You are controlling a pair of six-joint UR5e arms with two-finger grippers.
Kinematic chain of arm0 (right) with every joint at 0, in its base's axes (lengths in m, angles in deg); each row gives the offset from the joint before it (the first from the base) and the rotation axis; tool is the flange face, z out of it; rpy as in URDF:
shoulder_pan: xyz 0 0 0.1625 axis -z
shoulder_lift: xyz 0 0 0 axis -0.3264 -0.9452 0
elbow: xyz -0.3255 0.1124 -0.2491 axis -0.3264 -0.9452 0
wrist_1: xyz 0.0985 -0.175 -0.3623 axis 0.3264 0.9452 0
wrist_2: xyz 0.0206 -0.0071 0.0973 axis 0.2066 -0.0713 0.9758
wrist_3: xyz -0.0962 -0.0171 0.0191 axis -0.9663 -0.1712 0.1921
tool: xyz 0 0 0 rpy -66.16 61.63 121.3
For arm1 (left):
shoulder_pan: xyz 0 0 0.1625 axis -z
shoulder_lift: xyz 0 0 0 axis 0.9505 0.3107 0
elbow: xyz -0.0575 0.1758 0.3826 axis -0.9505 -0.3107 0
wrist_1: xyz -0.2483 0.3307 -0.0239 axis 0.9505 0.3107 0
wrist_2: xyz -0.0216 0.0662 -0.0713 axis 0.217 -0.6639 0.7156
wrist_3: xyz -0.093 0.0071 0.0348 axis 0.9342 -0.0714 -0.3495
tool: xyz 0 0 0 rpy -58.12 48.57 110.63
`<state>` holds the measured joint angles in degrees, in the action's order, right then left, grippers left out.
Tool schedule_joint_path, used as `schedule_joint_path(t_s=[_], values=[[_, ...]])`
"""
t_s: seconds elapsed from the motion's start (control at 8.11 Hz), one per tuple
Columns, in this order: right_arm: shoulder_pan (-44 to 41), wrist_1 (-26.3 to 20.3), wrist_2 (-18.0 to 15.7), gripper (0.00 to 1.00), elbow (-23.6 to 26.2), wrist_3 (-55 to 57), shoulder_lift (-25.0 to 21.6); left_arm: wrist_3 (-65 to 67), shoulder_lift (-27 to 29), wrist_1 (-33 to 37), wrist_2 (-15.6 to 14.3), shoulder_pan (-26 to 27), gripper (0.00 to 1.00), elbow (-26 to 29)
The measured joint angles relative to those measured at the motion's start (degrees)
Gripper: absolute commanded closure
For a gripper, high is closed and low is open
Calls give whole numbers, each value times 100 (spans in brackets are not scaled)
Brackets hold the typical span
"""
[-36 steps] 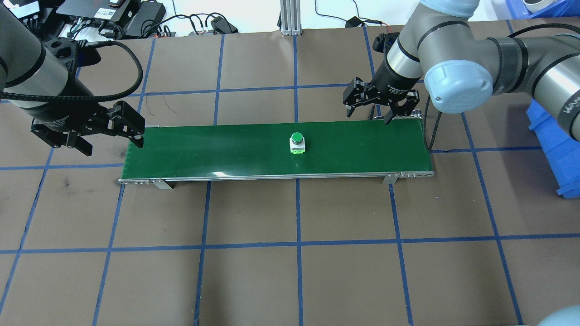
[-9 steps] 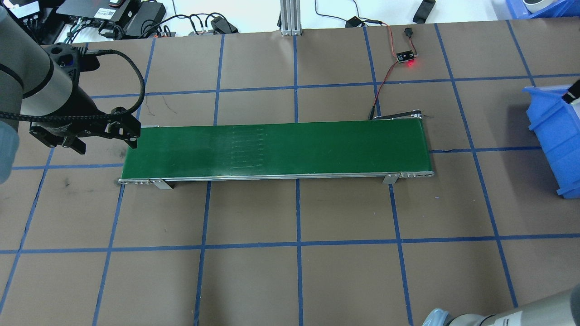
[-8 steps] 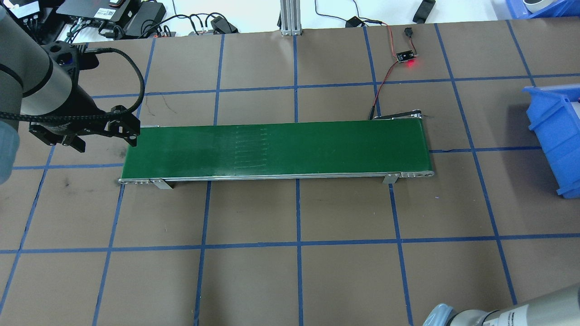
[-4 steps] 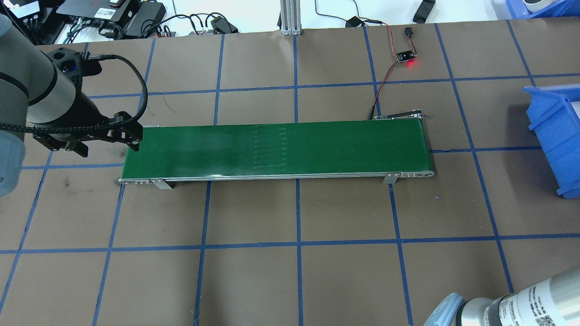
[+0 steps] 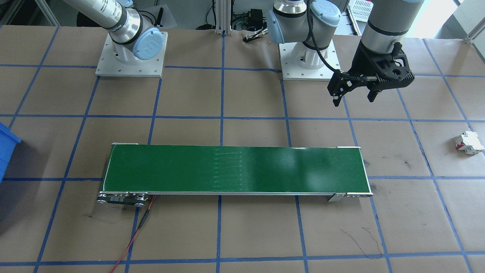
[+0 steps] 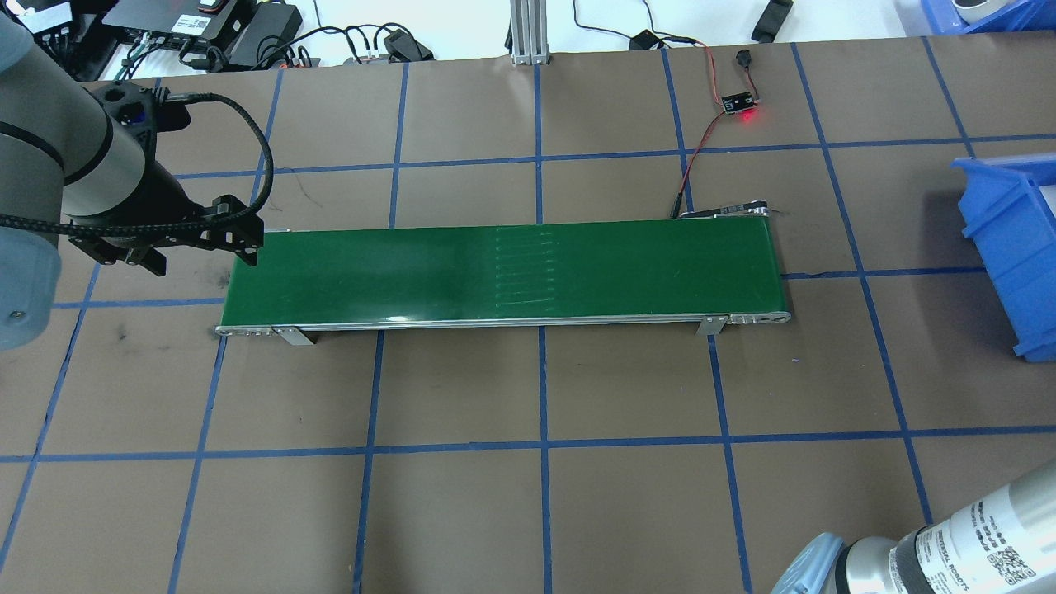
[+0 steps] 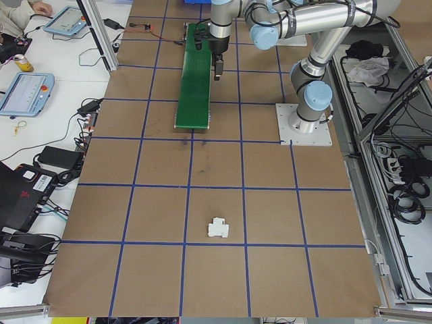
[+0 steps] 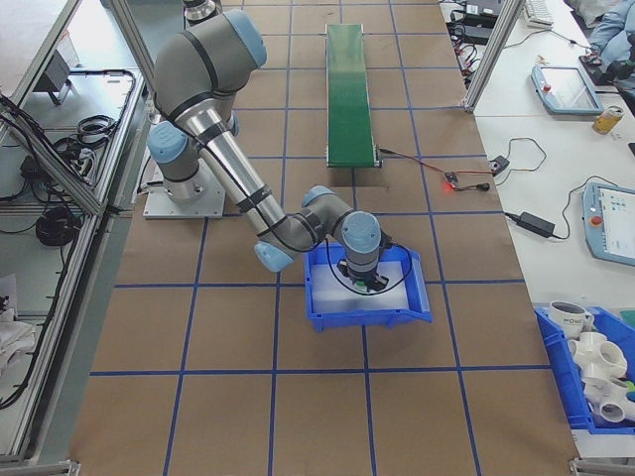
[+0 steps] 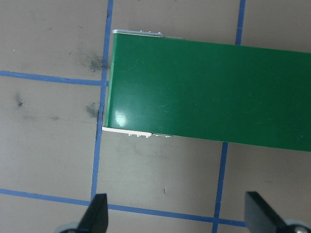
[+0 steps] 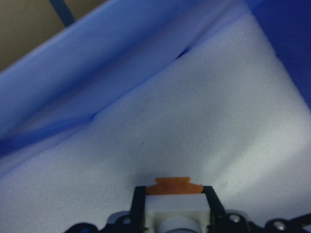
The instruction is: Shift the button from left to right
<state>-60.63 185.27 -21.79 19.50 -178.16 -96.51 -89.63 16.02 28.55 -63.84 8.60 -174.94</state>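
Belt (image 6: 503, 268) now bare; 4.4 s ago button sat mid-belt. I see button (image 10: 174, 204) clamped in right gripper (image 10: 174, 206) over bin (image 8: 369, 307) foam. Left gripper (image 9: 177, 216) spread wide, empty. Release next, I judge.

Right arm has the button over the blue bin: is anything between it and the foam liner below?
Nothing visible. In the right wrist view the button sits between the right gripper's fingers, orange base toward the bare white foam liner of the blue bin. No other object shows on the foam.
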Motion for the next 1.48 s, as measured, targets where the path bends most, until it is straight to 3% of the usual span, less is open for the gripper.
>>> schedule_joint_path(t_s=[0.37, 0.74, 1.11, 1.48], values=[[5, -210, -2, 0, 28, -81, -403, -268, 66, -25, 41, 208, 0, 22], [-16, -1418, 6, 0, -35, 404, -1540, -336, 342, -28, 12, 809, 0, 241], [-486, -2867, -9, 0, -87, 3017, -2646, -311, 386, -89, -14, 925, 0, 370], [-1993, -3856, -71, 0, -642, 5621, -3321, -284, 323, -102, -17, 932, 0, 357]])
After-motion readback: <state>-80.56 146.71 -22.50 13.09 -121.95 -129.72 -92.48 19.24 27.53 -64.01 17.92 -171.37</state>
